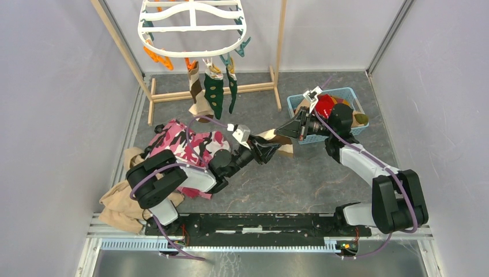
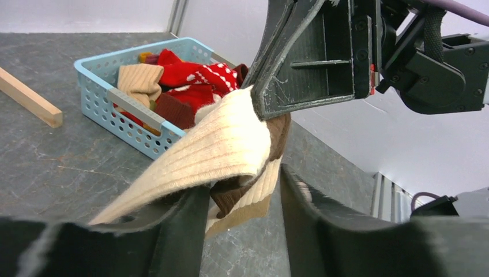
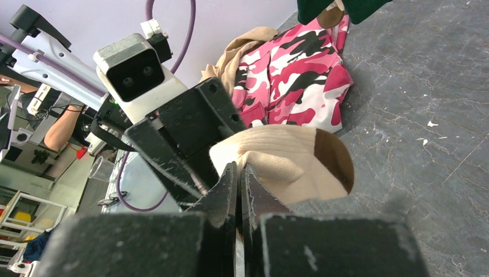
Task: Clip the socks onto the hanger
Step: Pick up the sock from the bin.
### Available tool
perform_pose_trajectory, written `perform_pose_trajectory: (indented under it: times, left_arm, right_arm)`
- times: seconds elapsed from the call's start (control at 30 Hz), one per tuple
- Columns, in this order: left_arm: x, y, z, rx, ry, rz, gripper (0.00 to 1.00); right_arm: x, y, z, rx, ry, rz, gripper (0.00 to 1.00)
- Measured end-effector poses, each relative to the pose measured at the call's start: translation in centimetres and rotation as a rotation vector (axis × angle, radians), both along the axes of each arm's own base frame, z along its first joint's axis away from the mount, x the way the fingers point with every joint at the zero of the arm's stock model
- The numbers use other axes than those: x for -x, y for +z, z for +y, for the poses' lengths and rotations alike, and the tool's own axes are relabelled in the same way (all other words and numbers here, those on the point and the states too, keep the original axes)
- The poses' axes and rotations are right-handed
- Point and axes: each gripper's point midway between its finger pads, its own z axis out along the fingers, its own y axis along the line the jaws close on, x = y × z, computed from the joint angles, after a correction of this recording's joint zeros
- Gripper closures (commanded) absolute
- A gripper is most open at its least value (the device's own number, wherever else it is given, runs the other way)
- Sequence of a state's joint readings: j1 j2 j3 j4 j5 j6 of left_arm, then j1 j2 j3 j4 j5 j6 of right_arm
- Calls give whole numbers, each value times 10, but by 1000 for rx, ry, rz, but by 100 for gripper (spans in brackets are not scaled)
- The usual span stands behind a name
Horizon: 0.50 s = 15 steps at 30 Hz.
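Observation:
A cream ribbed sock [image 1: 282, 145] with a brown toe hangs over the floor between the two arms. My right gripper [image 1: 284, 128] is shut on its upper edge; its jaws pinch the fabric [image 3: 282, 161] at the tips [image 3: 239, 171]. My left gripper [image 2: 245, 190] is open around the sock's lower part [image 2: 219, 144]. The cloth drapes over one finger [image 2: 179, 231], and a gap shows to the other. The white oval hanger [image 1: 193, 29] hangs at the back. Clipped to it are a brown-striped sock [image 1: 196, 92] and dark green socks [image 1: 214, 95].
A light blue basket [image 1: 340, 92] behind the right arm holds more socks, among them a red one with a white pattern [image 2: 202, 78]. A pink camouflage garment [image 1: 187, 144] and a tan cloth [image 1: 118, 202] lie on the left. The wooden stand's base bar [image 1: 242, 89] crosses the back.

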State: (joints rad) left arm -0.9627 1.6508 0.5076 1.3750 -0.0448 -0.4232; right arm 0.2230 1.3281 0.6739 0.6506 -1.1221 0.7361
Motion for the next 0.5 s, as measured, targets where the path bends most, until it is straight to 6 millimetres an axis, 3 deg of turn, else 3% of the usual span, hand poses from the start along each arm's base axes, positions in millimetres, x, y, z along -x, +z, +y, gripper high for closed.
perform_pose_trajectory:
  times: [0.17,0.37,0.47,0.5]
  left_arm:
    - [-2,-4,0,-20,-26,1,97]
    - [-4,-11,2,-34,-71,39,98]
    - [-3,-11,6,-12,-103,85,98]
    - [-1,-11,9,0,-116,106,98]
  right_arm:
    - [-1,-3,0,3,2,8,100]
    - [-1,-8,0,19,5,-5,96]
    - [0,-12,0,39,15,-24,82]
    - [0,-12,0,47,21,-35,71]
